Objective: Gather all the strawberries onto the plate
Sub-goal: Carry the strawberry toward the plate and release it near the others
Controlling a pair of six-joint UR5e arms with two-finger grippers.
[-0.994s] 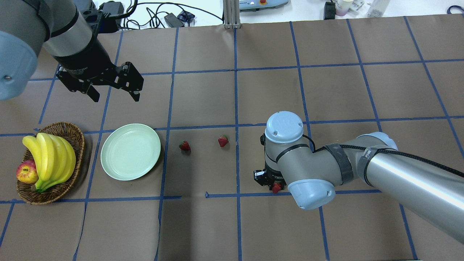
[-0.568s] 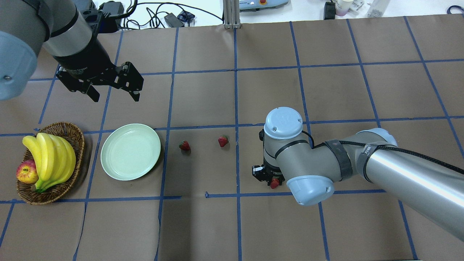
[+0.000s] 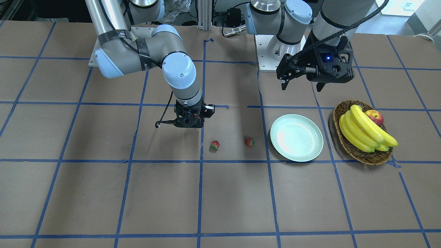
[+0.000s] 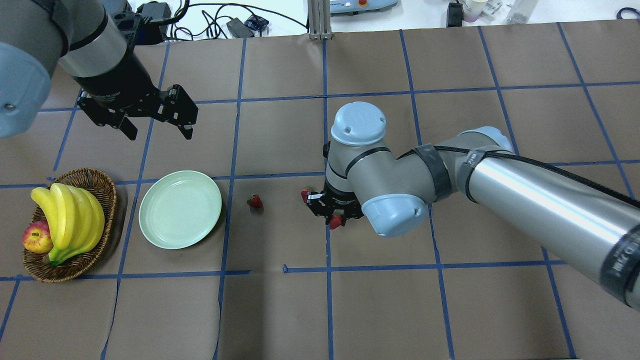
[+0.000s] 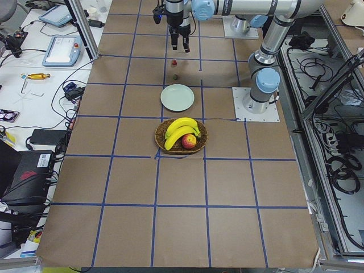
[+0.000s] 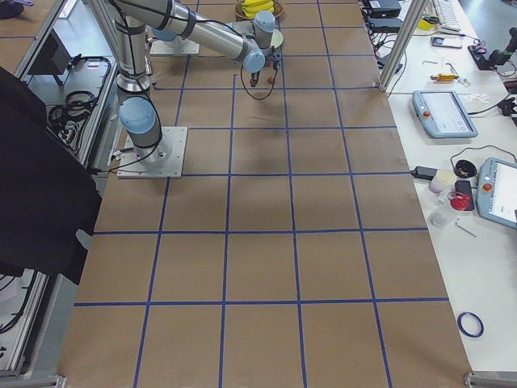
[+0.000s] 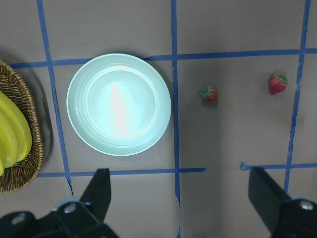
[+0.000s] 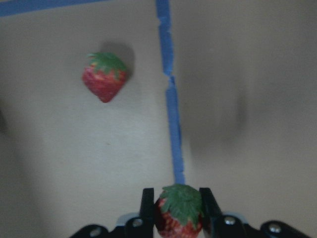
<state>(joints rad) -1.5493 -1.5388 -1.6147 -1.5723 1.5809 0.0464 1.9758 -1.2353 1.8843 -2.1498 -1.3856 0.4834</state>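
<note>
Strawberries [image 4: 254, 201] rest on brown paper [image 4: 280, 140] gridded with blue tape [image 4: 325, 65].

The plate [image 4: 180, 209] is glossy, the basket [image 4: 111, 200] woven wicker, the table cover [image 4: 280, 310] matt brown paper.

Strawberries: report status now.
Right gripper shut on held strawberry. Left gripper open, empty. Plate empty; two loose strawberries lie between it and right gripper.
</note>
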